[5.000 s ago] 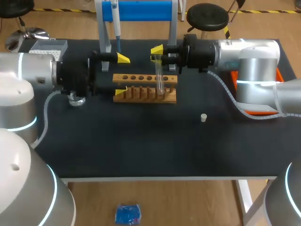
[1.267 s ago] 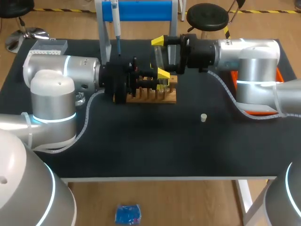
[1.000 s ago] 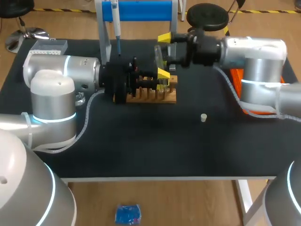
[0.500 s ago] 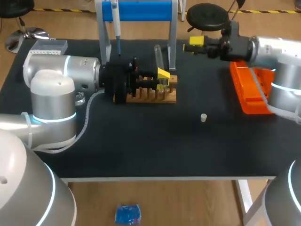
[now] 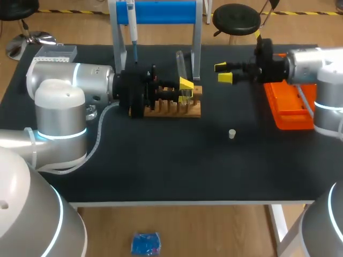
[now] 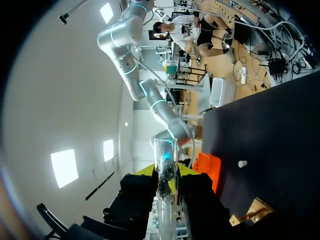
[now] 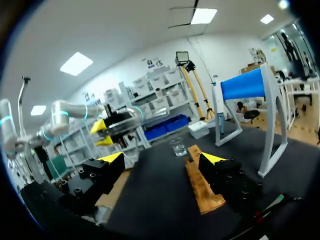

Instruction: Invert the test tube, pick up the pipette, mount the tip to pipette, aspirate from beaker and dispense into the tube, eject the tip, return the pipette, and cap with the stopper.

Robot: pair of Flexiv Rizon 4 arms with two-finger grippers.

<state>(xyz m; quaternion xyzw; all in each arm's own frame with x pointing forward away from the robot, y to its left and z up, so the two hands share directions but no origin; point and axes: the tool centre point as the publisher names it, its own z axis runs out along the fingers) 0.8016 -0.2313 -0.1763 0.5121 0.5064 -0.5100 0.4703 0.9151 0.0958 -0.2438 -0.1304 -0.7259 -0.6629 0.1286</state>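
A clear test tube (image 5: 180, 61) is held level over the wooden rack (image 5: 170, 107), with my left gripper (image 5: 184, 88) shut near one end. In the left wrist view the tube (image 6: 165, 155) lies between the black fingers of that gripper (image 6: 166, 190). My right gripper (image 5: 224, 73) hangs open and empty to the right of the tube, near the orange tray (image 5: 288, 104). In the right wrist view its gripper (image 7: 162, 160) stands wide open, with the rack (image 7: 201, 184) and the beaker (image 7: 177, 146) ahead. The blue pipette (image 5: 132, 24) hangs on its stand. A small white stopper (image 5: 232, 134) lies on the mat.
The blue-topped stand (image 5: 156, 12) rises behind the rack. A tip box (image 5: 54, 53) sits at the back left. The beaker (image 5: 89, 113) is partly hidden under my left arm. The stopper (image 6: 242, 163) and the orange tray (image 6: 207, 165) also show beyond the left gripper.
My right gripper has drawn back from the tube to the right, toward the orange tray, having opened. The left gripper has moved to the tube and closed on it.
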